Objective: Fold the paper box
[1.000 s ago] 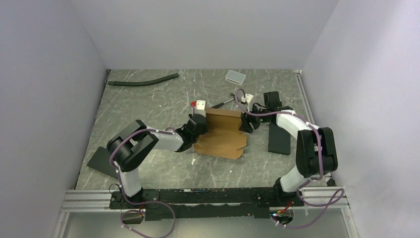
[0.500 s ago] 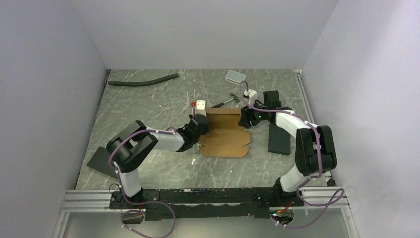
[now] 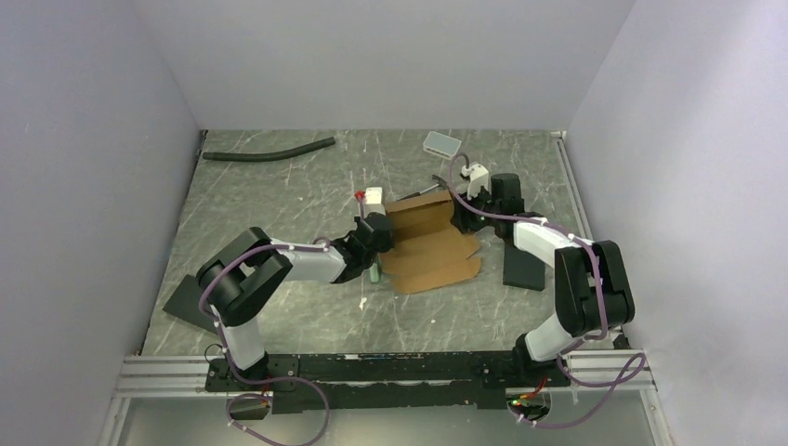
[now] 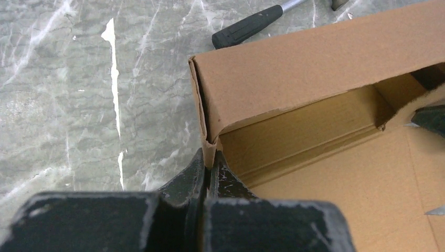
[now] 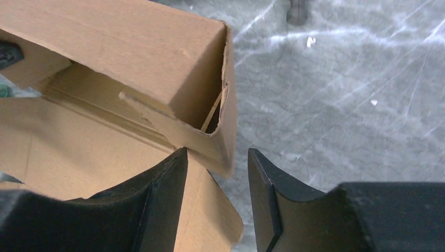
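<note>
The paper box (image 3: 429, 243) is brown cardboard, partly folded, in the middle of the table. Its far panels stand up as a hollow wall (image 4: 309, 79); the near panels lie flat. My left gripper (image 3: 376, 243) is shut on the box's left end flap (image 4: 211, 149), the cardboard pinched between the jaws. My right gripper (image 3: 462, 206) is open at the box's right end; its jaws (image 5: 218, 163) straddle the corner flap (image 5: 223, 142) without closing on it.
A black-handled tool (image 4: 251, 24) lies just behind the box. A small white-grey tray (image 3: 442, 143) and a black hose (image 3: 269, 151) lie at the back. A black slab (image 3: 524, 258) lies right of the box, another (image 3: 189, 304) at the near left.
The box's far panels still stand as an upright wall. My right gripper moved back along the box's right end. The left gripper kept its hold.
</note>
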